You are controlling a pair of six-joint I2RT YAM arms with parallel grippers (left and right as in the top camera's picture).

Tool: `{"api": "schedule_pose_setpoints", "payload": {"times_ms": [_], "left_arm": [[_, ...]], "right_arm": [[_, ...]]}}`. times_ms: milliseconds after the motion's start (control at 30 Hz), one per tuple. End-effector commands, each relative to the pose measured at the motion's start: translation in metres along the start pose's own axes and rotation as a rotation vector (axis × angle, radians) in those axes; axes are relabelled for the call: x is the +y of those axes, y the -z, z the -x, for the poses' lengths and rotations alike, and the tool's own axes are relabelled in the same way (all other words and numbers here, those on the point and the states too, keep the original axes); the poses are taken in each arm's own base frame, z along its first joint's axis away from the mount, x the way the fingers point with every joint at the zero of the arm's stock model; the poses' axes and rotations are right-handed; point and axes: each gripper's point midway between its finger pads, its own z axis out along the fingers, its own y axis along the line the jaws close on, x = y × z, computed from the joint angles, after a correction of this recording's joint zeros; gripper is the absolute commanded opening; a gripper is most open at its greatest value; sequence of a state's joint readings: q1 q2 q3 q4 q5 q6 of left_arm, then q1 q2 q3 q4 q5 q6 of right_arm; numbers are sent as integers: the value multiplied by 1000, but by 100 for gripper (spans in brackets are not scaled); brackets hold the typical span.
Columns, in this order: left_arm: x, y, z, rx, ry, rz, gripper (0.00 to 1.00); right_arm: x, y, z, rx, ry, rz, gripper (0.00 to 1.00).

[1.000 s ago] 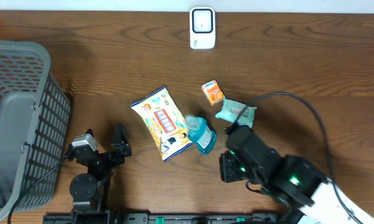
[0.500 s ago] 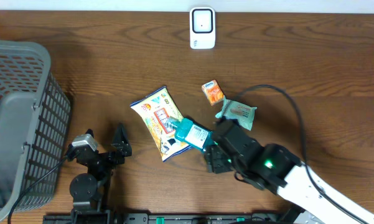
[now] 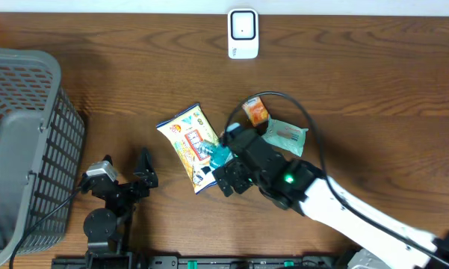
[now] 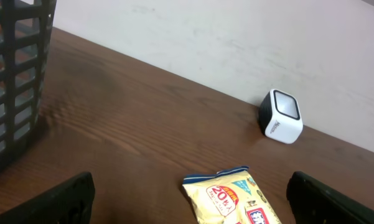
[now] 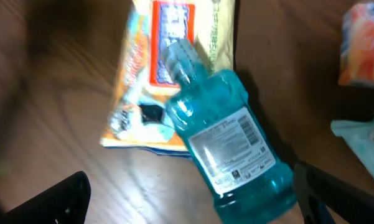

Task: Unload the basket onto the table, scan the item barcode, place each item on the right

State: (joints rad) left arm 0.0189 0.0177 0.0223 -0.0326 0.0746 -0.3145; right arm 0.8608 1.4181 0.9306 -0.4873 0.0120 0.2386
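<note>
One bottle, neck resting on the snack bag: stiff, slick plastic, probably liquid-heavy. My right tool is apart and empty. I'd pinch across the flat body, keeping the label clear.

The overhead camera looks straight down on the whole table. My left wrist camera sits low, facing across the table toward the scanner and the wall behind it. My right wrist camera looks down from close by onto the bottle. All three views catch the snack bag.
</note>
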Motion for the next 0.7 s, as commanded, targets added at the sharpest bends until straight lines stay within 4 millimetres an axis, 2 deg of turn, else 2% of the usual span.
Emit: {"api": "schedule_pose_setpoints", "payload": {"times_ms": [0,133,267,400,467,667], "left_arm": [[5,-1,-14,40,-1,12,97],[5,-1,-14,40,-1,12,97],[5,-1,-14,40,-1,12,97],[5,-1,-14,40,-1,12,97],[5,-1,-14,40,-1,12,97],[5,-1,-14,40,-1,12,97]], "right_arm": [[-19,-18,-17,94,97,-118,99],[-39,-22,-35,194,152,-245,87],[-40,-18,-33,176,218,-336,88],[-26,-18,-31,147,310,-370,91],[-25,-21,-31,146,370,-409,93],[-52,-43,-48,236,478,-619,93]]}}
